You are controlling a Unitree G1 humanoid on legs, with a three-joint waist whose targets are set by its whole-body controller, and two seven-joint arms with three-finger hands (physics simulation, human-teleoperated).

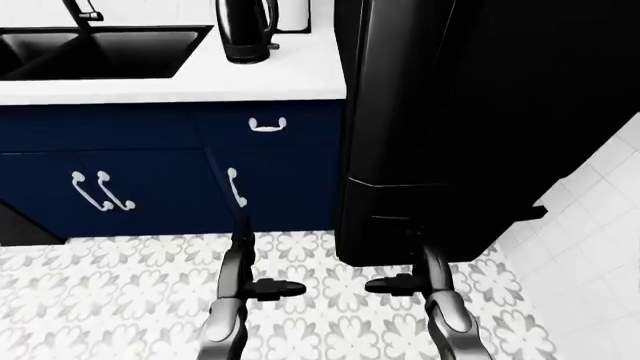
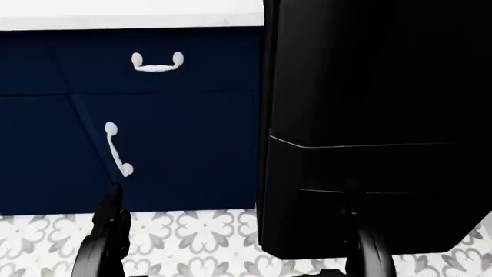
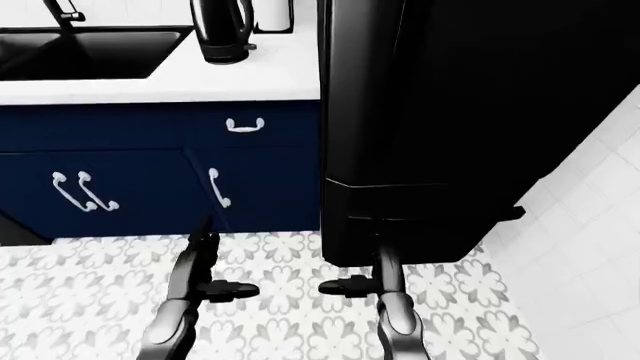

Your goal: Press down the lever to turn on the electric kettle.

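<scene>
- Nearest the camera, low in the left-eye view, the left robot hand [image 1: 245, 281] hangs over the patterned floor [image 1: 100, 300], one finger pointing up toward the cabinets and another jutting sideways to the right: fingers spread apart, nothing in them.
- Matching it on the right, the right robot hand [image 1: 415, 277] sits just below the black refrigerator's lower edge, one finger up and one jutting left toward its partner; fingers apart here too, gripping nothing.
- Now the big one: the black refrigerator [image 1: 470, 120] fills the right half of the left-eye view from top to floor, hard against the cabinet run.
- Left of it, the navy cabinets [image 1: 120, 165] stretch across, with a drawer handle [image 1: 267, 125] up top, a single door handle [image 1: 236, 187] below it, and a pair of door handles [image 1: 100, 191] further left.
- A white tiled wall [image 1: 590, 247] shows at the right edge.
- Above the cabinets, the white counter [image 1: 290, 75] carries a black sink [image 1: 100, 52] at the upper left, faucet [image 1: 82, 11] partly in view.
- And there's the target: the black electric kettle [image 1: 246, 30] stands upright on the counter, between sink and refrigerator, at the top of the view and well apart from both hands. Its lever is too small to make out.
</scene>
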